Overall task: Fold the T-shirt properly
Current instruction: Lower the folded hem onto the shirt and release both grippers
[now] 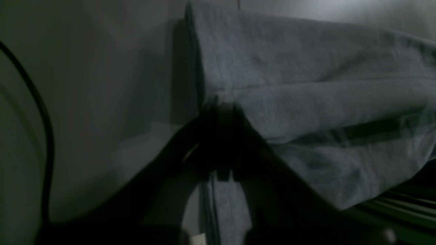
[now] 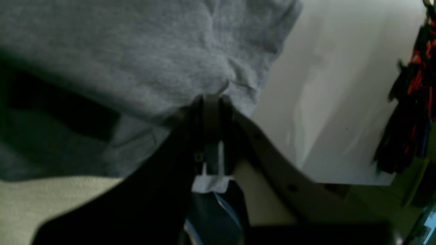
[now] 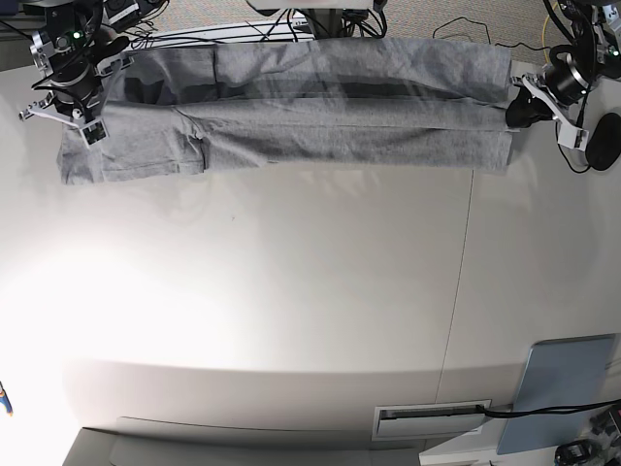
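The T-shirt [image 3: 291, 112] lay stretched along the far edge of the surface [image 3: 291, 291]. The left end effector [image 1: 221, 105] was clamped on its right end. The right end effector [image 2: 212, 98] pinched its left end.

My base camera looks straight down from high over the white table [image 3: 291, 291]; my two wrist cameras sit low and close behind my grippers, each facing an opposite end of the heather-grey cotton T-shirt [image 3: 310, 116], which all three views share

Black arms, silver brackets, green LEDs, blk cables.
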Robot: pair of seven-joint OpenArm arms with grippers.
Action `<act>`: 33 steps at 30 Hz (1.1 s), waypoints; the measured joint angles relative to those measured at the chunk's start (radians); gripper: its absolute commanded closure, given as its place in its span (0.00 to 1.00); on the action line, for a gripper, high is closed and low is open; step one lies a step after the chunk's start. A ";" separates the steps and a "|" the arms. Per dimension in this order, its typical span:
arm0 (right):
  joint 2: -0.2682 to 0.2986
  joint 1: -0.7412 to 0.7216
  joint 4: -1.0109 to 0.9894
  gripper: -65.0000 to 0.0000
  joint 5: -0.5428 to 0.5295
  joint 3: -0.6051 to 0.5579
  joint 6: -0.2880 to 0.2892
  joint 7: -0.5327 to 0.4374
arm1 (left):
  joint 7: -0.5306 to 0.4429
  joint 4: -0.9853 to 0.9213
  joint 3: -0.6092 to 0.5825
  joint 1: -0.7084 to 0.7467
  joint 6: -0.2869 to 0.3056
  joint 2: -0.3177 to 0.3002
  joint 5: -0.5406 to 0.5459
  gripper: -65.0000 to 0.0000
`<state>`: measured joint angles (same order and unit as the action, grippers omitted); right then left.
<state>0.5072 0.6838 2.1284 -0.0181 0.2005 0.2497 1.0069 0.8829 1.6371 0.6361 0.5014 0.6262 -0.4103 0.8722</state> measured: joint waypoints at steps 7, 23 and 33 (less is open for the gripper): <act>-0.005 0.000 0.000 0.87 0.021 0.000 0.077 0.006 | 0.000 0.000 0.000 0.000 -0.003 0.000 -0.007 0.75; -0.042 -0.006 0.000 0.64 0.046 0.001 0.017 -0.010 | 0.000 0.000 0.000 0.000 -0.003 0.000 -0.007 0.48; -0.042 -0.006 0.000 0.64 0.046 0.001 -0.045 -0.102 | 0.000 0.000 0.000 0.000 -0.003 0.000 -0.008 0.29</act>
<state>0.4656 0.6781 2.1284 0.0280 0.2012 0.2050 0.9051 0.8825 1.6371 0.6361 0.5014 0.6231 -0.4107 0.8646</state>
